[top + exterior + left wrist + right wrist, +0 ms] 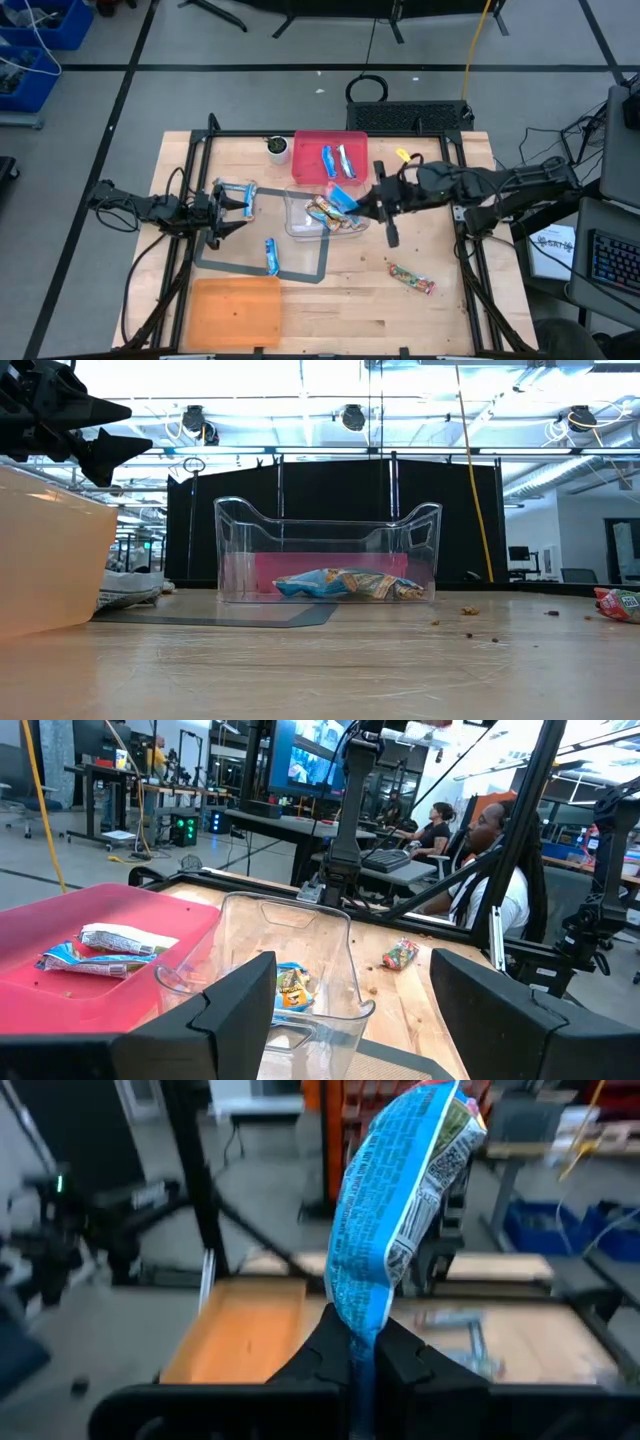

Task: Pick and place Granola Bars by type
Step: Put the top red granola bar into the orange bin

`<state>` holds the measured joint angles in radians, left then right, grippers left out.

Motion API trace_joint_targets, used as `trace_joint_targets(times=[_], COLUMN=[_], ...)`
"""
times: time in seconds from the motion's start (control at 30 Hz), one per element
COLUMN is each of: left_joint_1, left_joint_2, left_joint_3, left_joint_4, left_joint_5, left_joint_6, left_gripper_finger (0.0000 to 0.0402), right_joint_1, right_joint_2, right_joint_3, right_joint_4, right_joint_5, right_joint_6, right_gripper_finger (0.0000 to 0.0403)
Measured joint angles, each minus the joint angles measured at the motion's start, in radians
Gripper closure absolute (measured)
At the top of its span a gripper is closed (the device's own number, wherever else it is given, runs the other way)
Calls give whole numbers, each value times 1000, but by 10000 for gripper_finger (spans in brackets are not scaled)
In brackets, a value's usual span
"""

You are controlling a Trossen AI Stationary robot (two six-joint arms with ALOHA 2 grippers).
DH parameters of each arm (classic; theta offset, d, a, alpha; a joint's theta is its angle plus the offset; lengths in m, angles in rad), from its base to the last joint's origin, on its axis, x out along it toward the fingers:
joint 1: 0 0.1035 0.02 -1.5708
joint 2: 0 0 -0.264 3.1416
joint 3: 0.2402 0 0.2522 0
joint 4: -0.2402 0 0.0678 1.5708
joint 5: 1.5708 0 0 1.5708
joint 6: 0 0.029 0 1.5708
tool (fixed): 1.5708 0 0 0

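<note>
My right gripper (362, 206) reaches in from the table's right and is shut on a blue and white granola bar (400, 1200), high over the clear bin (322, 214). The bin holds tan and blue bars (345, 584). Two blue bars (337, 160) lie in the red tray (305, 140). More blue bars lie flat on the table (271, 256) and beside my left gripper (240, 190). A red and green bar (411, 279) lies at the near right. My left gripper (350, 1020) waits open at the left, pointing at the bin. My right gripper pinches one end of the blue bar's wrapper (358, 1330) between its two fingers (325, 1348). The fingers come level from the table's right side. The bar sticks out past the fingertips, lifted clear above the bin.
A small white cup (277, 148) stands left of the red tray. An orange tray (235, 312) lies at the near left, beside a grey taped outline (300, 276). Crumbs (468, 610) dot the wood right of the bin. People sit at desks (480, 830) beyond the table.
</note>
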<state>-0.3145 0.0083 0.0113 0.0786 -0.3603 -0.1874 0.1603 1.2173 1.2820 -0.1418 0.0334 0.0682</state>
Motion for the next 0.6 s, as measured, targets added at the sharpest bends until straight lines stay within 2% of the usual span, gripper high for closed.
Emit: trace_joint_targets(times=[0.3, 0.37, 0.6], left_joint_1=[0, 0, 0], left_joint_2=[0, 0, 0], left_joint_3=[0, 0, 0], left_joint_4=[0, 0, 0], left_joint_5=[0, 0, 0], left_joint_6=[0, 0, 0], left_gripper_finger=[133, 133, 133], right_joint_1=[-3, -4, -16], right_joint_2=[113, 133, 157], right_joint_3=[0, 0, 0], right_joint_4=[290, 319, 329], right_joint_5=[22, 72, 105], right_joint_6=[-34, -32, -28], right_gripper_finger=[399, 399, 399])
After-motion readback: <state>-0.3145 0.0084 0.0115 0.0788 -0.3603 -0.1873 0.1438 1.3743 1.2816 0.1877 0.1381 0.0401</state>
